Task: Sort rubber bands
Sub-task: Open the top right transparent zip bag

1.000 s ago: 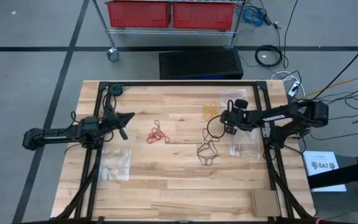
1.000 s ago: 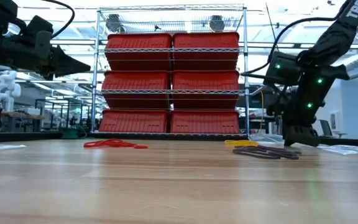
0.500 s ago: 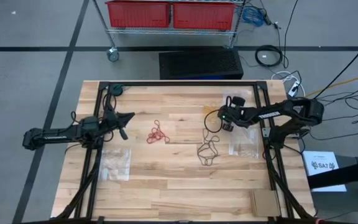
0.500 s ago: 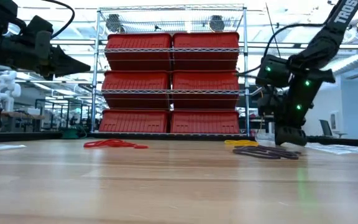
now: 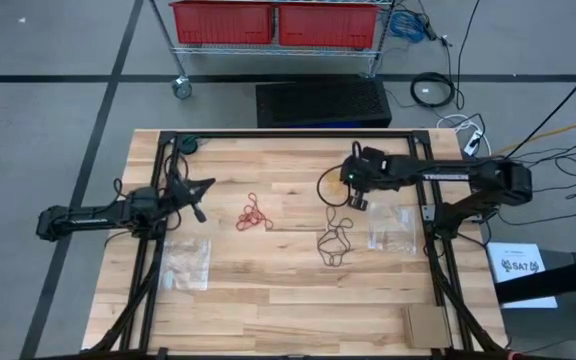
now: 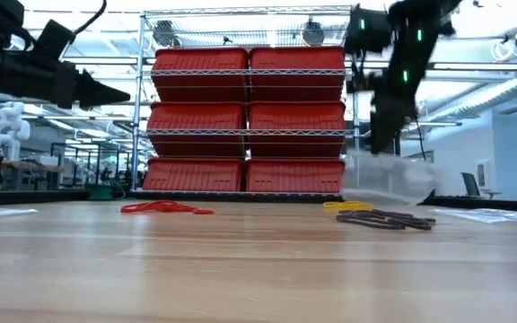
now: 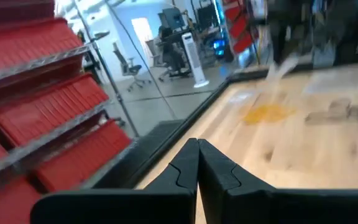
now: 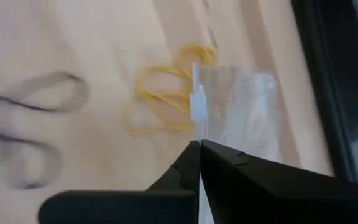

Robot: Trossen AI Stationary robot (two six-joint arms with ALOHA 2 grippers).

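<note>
Red rubber bands lie in a small heap at mid-table, also in the low view. Black bands lie to their right. Yellowish bands rest on the wood under the right arm. My right gripper hovers over the yellow and black bands, shut on a clear plastic bag. My left gripper waits shut above the table's left part, well off the wood. My right gripper pinches the clear bag between its two fingers at one edge, by the thicker strip there. The fingers point down from above. The bag hangs below them, lifted clear of the table over the yellow bands.
Two more clear bags lie flat, one at the left and one at the right. A brown card sits at the near right corner. Black frame rails border the work area. A rack of red bins stands beyond the far edge.
My right gripper has risen from just above the table to well above it and shifted a little toward the far left. The clear bag has come up with it and now hangs free.
</note>
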